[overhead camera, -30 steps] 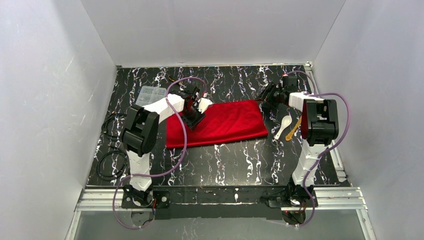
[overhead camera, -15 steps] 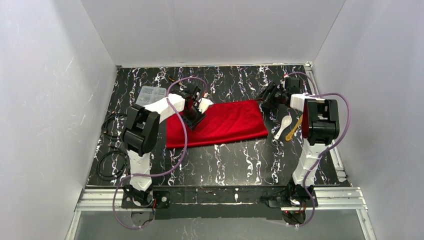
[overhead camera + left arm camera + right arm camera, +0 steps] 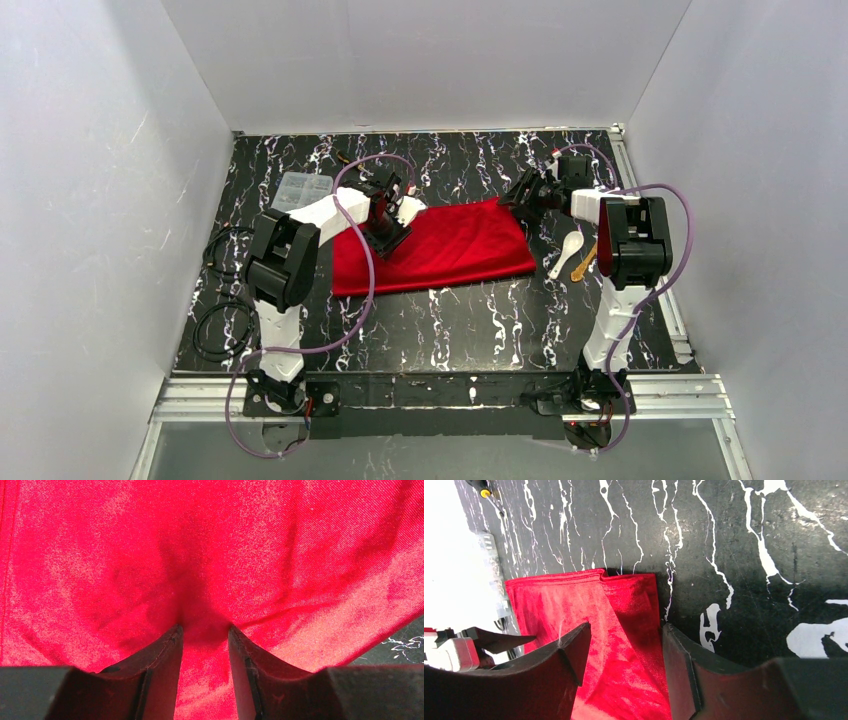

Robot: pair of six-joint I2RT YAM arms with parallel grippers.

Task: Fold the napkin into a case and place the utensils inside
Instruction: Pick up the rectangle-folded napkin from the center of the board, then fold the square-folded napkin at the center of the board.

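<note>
The right gripper [image 3: 518,195] has slid left, open empty jaws straddling the far right corner of the napkin [image 3: 450,245] to fold, while the left gripper [image 3: 205,627] rests on it with jaws partly open.

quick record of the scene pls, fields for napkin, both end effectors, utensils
napkin: red, folded to a rectangle, flat on the table
left end effector: tips down on napkin's left part, cloth puckered between them
right end effector: open, over napkin's far right corner
spoon: white, on table right of napkin
yellow utensil: beside spoon, outside napkin
</note>
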